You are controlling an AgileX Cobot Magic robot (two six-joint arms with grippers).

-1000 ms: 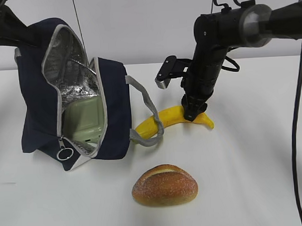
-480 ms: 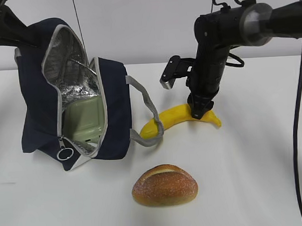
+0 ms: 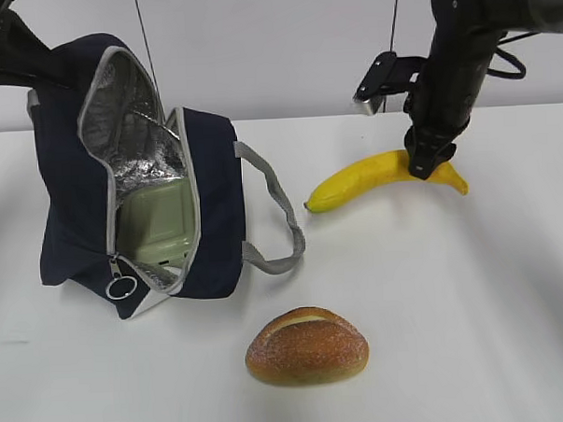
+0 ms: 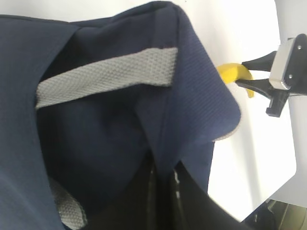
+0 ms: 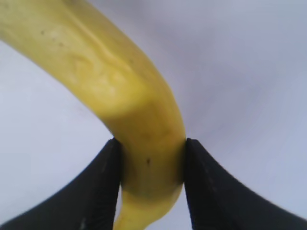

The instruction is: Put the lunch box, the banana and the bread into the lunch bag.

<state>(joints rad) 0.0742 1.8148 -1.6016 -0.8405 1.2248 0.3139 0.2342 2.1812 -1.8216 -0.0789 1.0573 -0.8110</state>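
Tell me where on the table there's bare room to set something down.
Bare patches: the right side of the table, beyond the bread and below the banana held by the right gripper; also the front left corner. It is crowded around the lunch bag and its strap.

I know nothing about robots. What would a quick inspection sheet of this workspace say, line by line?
Surface: white table, bare around the items.
Lunch bag: unzipped, foil lining showing.
Lunch box: inside the bag.
Banana: clamped, raised off the table.
Bread: on the table, untouched.
Clutter: nothing seen.
Right gripper: shut on the banana near one end.
Left gripper: shut on the lunch bag's top edge.
Cables: thin lines behind.
Surroundings: plain pale wall.
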